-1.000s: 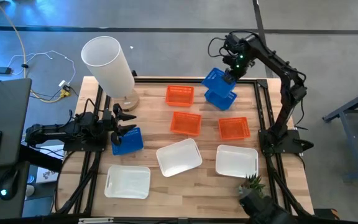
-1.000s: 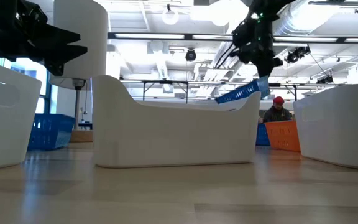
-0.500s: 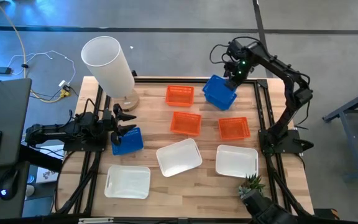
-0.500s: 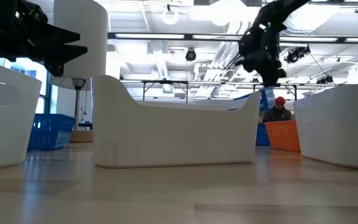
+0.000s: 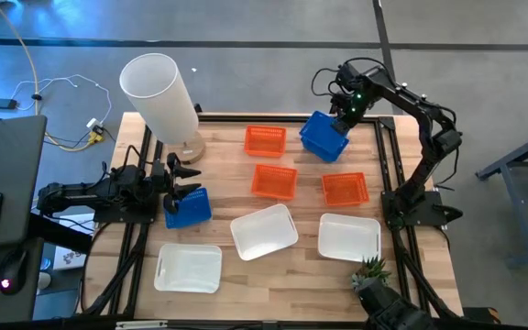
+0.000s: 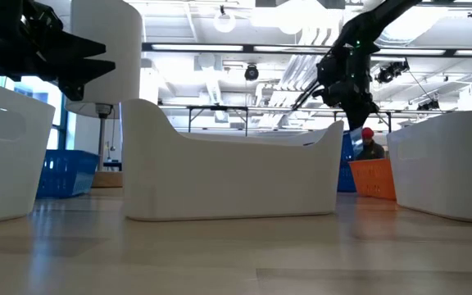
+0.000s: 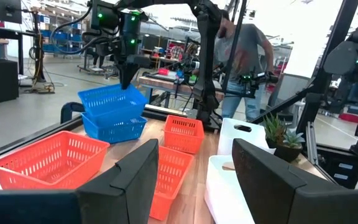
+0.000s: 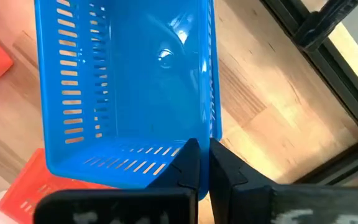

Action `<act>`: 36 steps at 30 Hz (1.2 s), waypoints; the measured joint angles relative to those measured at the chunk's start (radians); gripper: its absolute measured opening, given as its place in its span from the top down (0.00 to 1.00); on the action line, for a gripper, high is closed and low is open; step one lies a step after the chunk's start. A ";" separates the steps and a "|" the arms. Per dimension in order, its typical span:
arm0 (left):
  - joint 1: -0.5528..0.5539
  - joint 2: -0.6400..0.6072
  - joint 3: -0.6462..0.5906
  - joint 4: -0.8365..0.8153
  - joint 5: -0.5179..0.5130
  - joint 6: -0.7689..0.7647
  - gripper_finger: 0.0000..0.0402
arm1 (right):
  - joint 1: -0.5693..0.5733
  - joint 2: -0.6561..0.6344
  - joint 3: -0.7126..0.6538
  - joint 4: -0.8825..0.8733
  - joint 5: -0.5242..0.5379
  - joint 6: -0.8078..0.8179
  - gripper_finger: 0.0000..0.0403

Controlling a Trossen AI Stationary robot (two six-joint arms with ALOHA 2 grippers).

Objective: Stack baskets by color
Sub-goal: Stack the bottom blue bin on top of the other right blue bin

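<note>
Gripping a long-side rim, the right pincer [image 5: 341, 117] is seen clamped shut on the upper blue basket [image 5: 324, 135] at the far right corner of the wooden counter [image 5: 282, 280]. In the left wrist view that basket is shown nested, slightly askew, in a second blue basket [image 7: 114, 126]. From above, the pair's long axis is seen running diagonally, the gripped side facing the counter's far right corner and the open mouth turned upward.

A third blue basket [image 5: 188, 208] is set at the counter's left edge, just in front of the left pincer [image 5: 187, 184], whose fingers are held apart and on nothing.

Three orange baskets are laid singly, all open side up: one [image 5: 265, 140] near the far edge, one [image 5: 274, 181] at the middle, one [image 5: 346, 189] to its right, each with its long axis roughly across the counter.

Three white baskets are spread along the near side: one [image 5: 189, 267] at the left, one [image 5: 264, 231] at the centre and turned at an angle, one [image 5: 348, 236] at the right.

A tall white cylinder lamp [image 5: 162, 95] is stood at the far left corner, and a small potted plant [image 5: 371, 273] at the near right corner. A person [image 7: 244, 56] is visible in the room beyond.
</note>
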 joint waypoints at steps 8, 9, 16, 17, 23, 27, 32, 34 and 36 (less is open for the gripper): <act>0.000 0.000 0.000 0.000 0.000 0.000 0.51 | 0.001 0.000 0.000 0.024 0.005 0.022 1.00; 0.000 0.000 0.000 0.000 0.000 0.000 0.51 | 0.002 0.000 0.000 0.024 0.000 0.022 1.00; 0.000 0.000 0.000 0.000 0.000 0.000 0.51 | 0.002 0.000 0.000 0.011 -0.002 0.023 0.90; 0.000 0.000 0.000 0.000 0.000 0.000 0.51 | 0.002 0.000 0.000 0.009 -0.002 0.023 0.87; 0.000 0.000 0.000 0.000 0.000 0.000 0.51 | 0.002 0.000 0.000 0.002 -0.002 0.034 0.78; 0.000 0.000 0.000 0.000 0.000 0.000 0.51 | 0.002 0.000 0.000 0.002 -0.001 0.047 0.77; 0.000 0.000 0.000 0.000 0.000 0.000 0.51 | 0.008 0.000 0.000 0.002 0.023 0.061 0.77; 0.000 0.000 0.000 0.000 0.000 0.000 0.51 | 0.018 0.000 0.000 0.005 0.040 0.061 0.77; 0.000 0.000 0.000 0.000 0.000 0.000 0.51 | 0.038 0.000 0.000 0.006 0.072 0.061 0.77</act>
